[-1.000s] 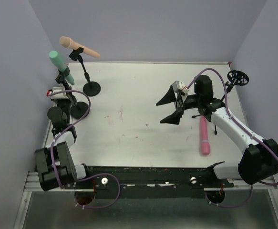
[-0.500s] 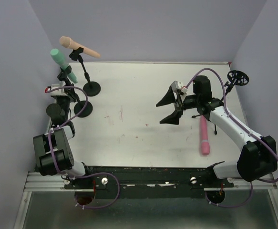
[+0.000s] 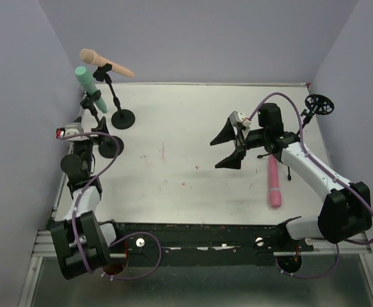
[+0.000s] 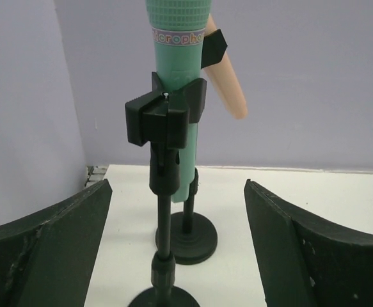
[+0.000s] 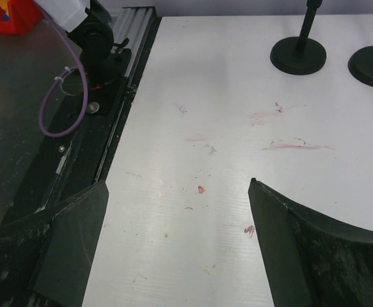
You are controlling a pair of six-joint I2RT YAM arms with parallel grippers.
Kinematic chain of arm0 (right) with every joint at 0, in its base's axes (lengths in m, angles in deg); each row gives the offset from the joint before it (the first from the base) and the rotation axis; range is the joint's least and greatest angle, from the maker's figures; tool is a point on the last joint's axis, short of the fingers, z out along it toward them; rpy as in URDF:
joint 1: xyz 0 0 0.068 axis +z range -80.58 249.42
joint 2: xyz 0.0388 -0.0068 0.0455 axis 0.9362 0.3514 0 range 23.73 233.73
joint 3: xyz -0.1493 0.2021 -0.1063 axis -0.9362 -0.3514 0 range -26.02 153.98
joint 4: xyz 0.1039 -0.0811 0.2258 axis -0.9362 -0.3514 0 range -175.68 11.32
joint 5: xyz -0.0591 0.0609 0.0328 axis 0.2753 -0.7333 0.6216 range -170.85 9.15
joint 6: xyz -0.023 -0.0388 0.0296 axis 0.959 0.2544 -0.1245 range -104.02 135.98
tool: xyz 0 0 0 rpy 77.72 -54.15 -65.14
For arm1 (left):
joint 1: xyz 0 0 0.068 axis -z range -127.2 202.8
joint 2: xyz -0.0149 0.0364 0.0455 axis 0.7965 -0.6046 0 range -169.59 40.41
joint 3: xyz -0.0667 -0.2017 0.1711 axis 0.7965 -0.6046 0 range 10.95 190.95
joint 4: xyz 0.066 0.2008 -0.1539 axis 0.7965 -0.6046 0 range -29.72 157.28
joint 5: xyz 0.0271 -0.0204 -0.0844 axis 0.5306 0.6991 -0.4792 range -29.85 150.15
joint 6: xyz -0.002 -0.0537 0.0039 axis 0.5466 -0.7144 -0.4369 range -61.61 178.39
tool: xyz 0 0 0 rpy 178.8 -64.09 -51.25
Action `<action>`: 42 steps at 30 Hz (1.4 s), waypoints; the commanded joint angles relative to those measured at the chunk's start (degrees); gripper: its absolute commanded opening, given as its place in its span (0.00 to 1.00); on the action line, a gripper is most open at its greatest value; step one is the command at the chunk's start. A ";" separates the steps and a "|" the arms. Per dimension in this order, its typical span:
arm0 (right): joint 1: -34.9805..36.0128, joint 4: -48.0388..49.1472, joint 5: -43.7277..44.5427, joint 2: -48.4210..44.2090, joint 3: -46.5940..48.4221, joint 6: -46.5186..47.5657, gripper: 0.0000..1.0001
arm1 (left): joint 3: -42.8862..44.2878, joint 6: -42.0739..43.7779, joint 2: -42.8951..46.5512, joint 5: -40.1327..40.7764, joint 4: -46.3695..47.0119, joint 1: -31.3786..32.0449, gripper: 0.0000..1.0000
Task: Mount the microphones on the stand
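Observation:
A mint-teal microphone (image 3: 84, 81) sits clamped in the clip (image 4: 164, 118) of a black stand (image 3: 109, 146) at the far left. It stands nearly upright (image 4: 176, 64). My left gripper (image 3: 95, 136) is open just short of that stand, and its fingers (image 4: 52, 246) flank the pole without touching it. Behind it, a peach-tan microphone (image 3: 107, 64) rests in a second stand (image 3: 123, 118). The pink microphone (image 3: 274, 183) lies flat on the table at the right. My right gripper (image 3: 228, 146) hangs open over the middle, left of the pink one, with nothing in it (image 5: 176, 246).
A black spoked round piece (image 3: 319, 103) on a thin rod stands at the back right corner. Purple walls close in the table on the left, back and right. The right wrist view shows both stand bases (image 5: 298, 55) ahead and the black front rail (image 5: 96, 96) at left.
My left gripper opened and drew back toward the near left, letting go of the teal microphone, which stays in its clip, more upright. The right arm held still.

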 commanded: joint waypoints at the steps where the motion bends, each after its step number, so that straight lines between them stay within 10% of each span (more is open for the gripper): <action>1: -0.55 -5.74 1.19 0.76 1.99 5.30 0.98 | -3.40 -2.43 12.74 2.78 -15.00 -0.29 0.93; 8: -0.63 -16.10 8.47 -3.28 8.13 5.93 0.98 | 2.64 -13.05 35.96 1.39 -51.83 0.76 0.98; 14: -1.60 -26.39 23.74 -10.83 14.46 0.84 1.00 | 9.76 -17.30 35.37 -15.13 -62.99 6.63 0.98; 19: -7.82 -29.03 30.19 -16.64 16.39 -5.40 1.00 | 15.75 -5.10 33.78 -14.80 -75.93 19.72 0.98; 31: -29.88 -37.47 42.05 -26.74 15.45 -16.91 0.92 | 6.00 -0.51 46.69 -9.80 -77.08 28.88 0.98; 42: -37.99 -25.27 58.22 -27.81 7.63 -28.53 0.83 | 5.29 1.08 50.56 -7.41 -77.70 30.91 0.98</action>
